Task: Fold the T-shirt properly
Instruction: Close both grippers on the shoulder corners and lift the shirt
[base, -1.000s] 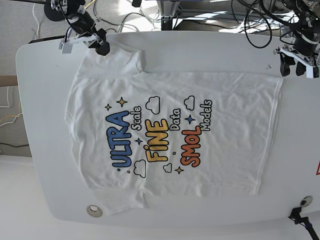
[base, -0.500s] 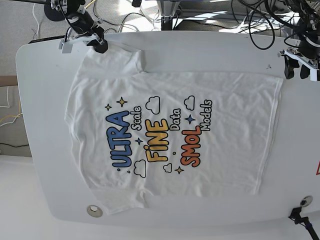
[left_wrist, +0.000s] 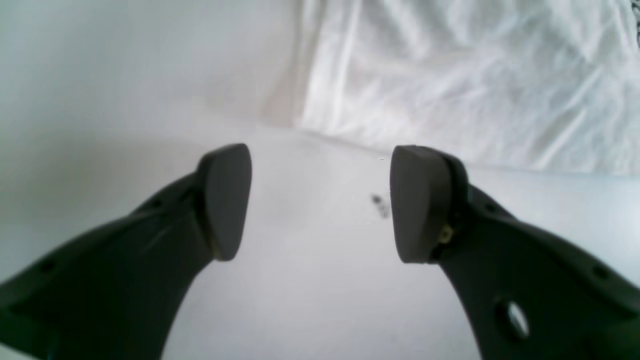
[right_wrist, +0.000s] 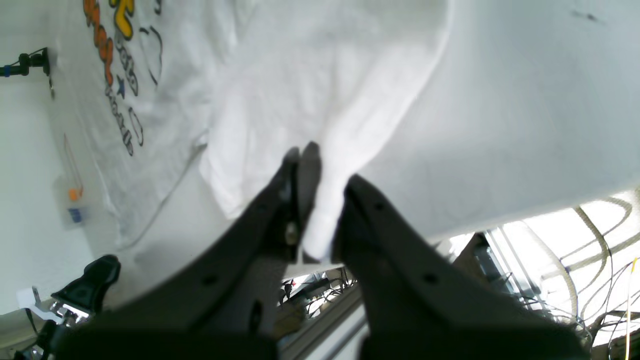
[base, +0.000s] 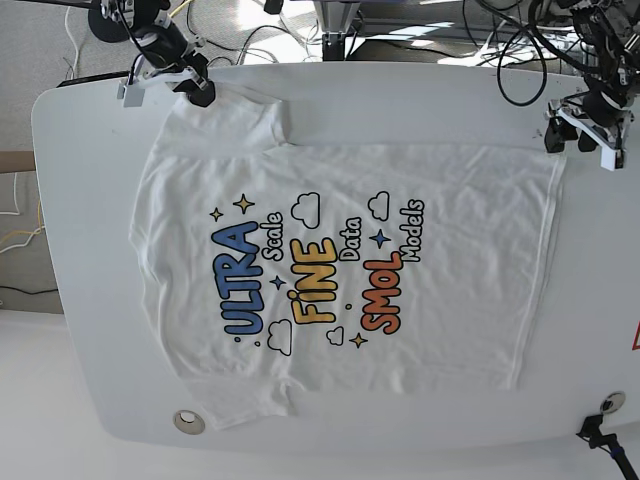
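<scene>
The white T-shirt (base: 340, 270) lies spread flat on the white table (base: 90, 250), its colourful print facing up. At the far left corner my right gripper (base: 198, 92) is on the upper sleeve. The right wrist view shows this gripper (right_wrist: 326, 167) shut on a pinched fold of white sleeve cloth (right_wrist: 320, 220). My left gripper (base: 578, 140) hovers at the far right, just beyond the shirt's hem corner. Seen from the left wrist, it (left_wrist: 322, 200) is open over bare table, nothing between its fingers (left_wrist: 225, 200), with the hem corner (left_wrist: 450, 75) ahead of it.
Cables (base: 300, 30) and a metal frame crowd the space behind the table's far edge. A round metal grommet (base: 187, 422) sits at the near left edge, and a black clamp (base: 603, 432) at the near right. A small dark mark (left_wrist: 380, 205) is on the table.
My right gripper has shut on the sleeve edge. My left gripper has turned, shifted slightly left toward the hem corner, and opened wider.
</scene>
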